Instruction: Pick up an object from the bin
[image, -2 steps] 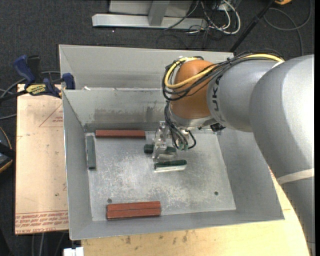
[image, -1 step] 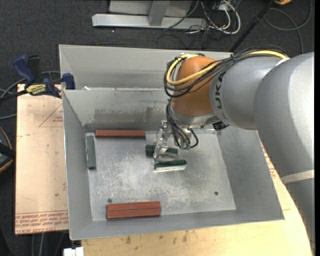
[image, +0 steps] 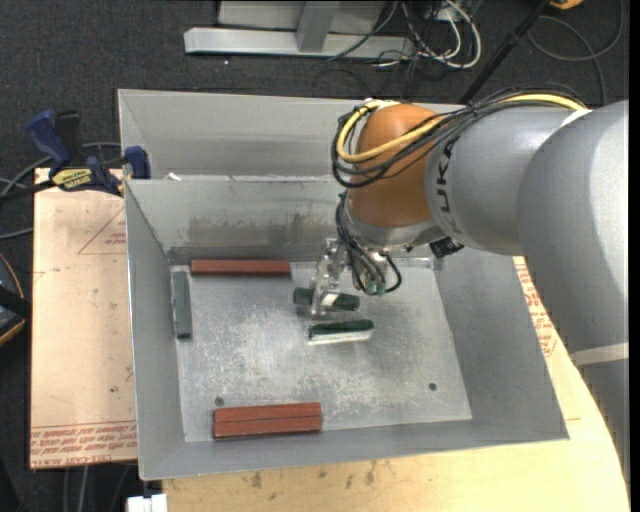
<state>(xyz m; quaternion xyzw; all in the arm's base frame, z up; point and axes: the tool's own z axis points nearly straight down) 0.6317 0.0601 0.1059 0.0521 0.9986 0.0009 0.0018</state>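
My gripper (image: 327, 296) hangs low over the middle of the bin, its metal fingers pointing down. Right under and beside its tips lie two small dark green flat pieces: one (image: 322, 299) at the fingertips, the other (image: 341, 330), longer with a pale edge, just in front of it. The fingers stand at the upper green piece, but I cannot make out whether it is between them or how wide they are.
A reddish-brown bar (image: 240, 267) lies along the back wall, two more reddish-brown bars side by side near the front edge, and a grey-green bar (image: 181, 304) stands lengthwise by the left wall. The arm with its orange cover and cables reaches in from the right.
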